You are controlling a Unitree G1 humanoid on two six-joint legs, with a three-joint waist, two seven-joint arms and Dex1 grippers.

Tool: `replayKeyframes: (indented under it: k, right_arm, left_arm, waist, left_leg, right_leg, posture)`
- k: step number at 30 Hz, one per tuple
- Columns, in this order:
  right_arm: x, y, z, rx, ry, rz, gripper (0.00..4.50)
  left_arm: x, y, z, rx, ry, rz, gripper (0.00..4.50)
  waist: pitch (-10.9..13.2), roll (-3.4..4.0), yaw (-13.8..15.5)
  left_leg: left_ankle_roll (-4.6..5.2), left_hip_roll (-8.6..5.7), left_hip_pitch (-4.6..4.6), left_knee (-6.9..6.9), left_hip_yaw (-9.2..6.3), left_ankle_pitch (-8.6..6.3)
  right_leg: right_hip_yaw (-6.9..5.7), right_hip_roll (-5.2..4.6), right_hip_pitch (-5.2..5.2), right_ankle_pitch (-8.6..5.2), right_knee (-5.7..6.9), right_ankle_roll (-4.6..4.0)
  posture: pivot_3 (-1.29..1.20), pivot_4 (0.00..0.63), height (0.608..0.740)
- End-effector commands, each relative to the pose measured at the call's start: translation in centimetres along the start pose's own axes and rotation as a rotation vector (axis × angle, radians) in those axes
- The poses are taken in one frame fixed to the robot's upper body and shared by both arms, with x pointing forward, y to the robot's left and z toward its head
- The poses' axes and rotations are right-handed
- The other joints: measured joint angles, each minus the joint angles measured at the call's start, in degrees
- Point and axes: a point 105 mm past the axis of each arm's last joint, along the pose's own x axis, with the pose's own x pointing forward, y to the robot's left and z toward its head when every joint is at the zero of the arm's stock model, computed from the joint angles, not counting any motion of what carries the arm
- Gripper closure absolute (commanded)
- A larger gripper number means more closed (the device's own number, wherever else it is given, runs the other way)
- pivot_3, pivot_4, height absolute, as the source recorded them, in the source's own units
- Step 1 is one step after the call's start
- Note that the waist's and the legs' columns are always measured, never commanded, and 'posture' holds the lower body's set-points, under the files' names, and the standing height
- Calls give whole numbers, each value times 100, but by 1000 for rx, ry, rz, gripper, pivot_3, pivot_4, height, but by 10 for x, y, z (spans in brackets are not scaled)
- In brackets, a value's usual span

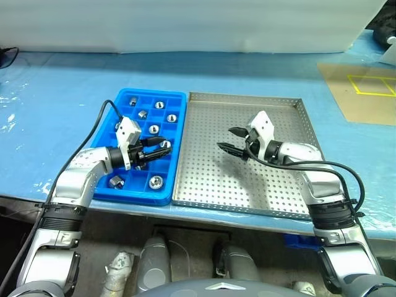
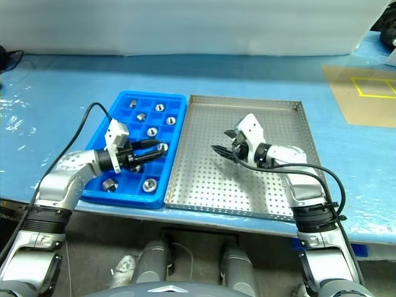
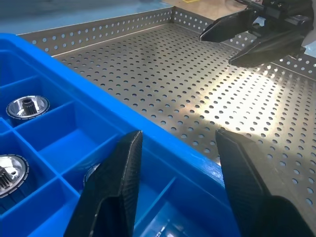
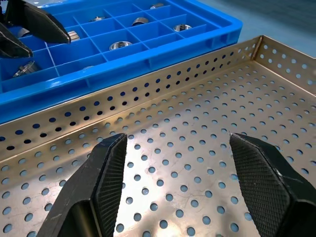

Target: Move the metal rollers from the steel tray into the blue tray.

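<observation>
Left eye view: both arms sit closest to camera, low in frame. Left gripper (image 1: 158,150) hangs over the blue tray (image 1: 179,99) near its right rim, jaws parted, nothing between them. Right gripper (image 1: 230,140) hangs over the steel tray (image 1: 291,185), jaws wide, holding nothing. Trays lie side by side, rims touching, on a desk (image 1: 55,93) covered in blue film. Metal rollers (image 1: 154,129) sit one per compartment in the blue tray, about nine countable; steel tray floor looks bare of rollers. White foam wall (image 1: 185,25) runs along the back; brown board with yellow tape (image 1: 365,93) lies far right.

Right eye view: same layout. Left gripper tips are next to a roller in the compartment by the tray's right rim; can't tell if touching.

Left wrist view: two black fingers (image 3: 118,187) stand apart over the blue tray's rim, gap empty. Shiny rollers with toothed bores lie in compartments beside them, one partly hidden behind a finger. Perforated steel floor past the rim, right gripper hovering above it, jaws apart.

Right wrist view: textured black fingers (image 4: 106,182) spread wide over the perforated floor, nothing held. Steel rim and blue tray beyond, several rollers in the compartments, left gripper's tips over the tray at the corner.
</observation>
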Motion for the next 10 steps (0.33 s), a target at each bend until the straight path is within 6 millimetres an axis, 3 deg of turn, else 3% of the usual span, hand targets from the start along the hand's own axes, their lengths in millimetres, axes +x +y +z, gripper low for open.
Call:
replayKeyframes:
  k: [1,10]
  right_arm:
    - [-6,-1,13,-33,-44,-15,1131]
    - [-6,-2,13,-31,-43,-19,1131]
  left_arm:
    - [-3,4,16,64,-32,5,2041]
    - [-8,8,17,73,-36,30,2041]
  waist:
    - [0,0,0]
    - [0,0,-1]
  left_leg:
    - [0,0,1,0,0,0]
    - [2,0,0,0,0,-1]
  right_leg:
    - [0,0,0,0,0,0]
    - [-1,0,0,0,-2,-1]
  posture:
    - [-29,150,740]
    - [-11,150,740]
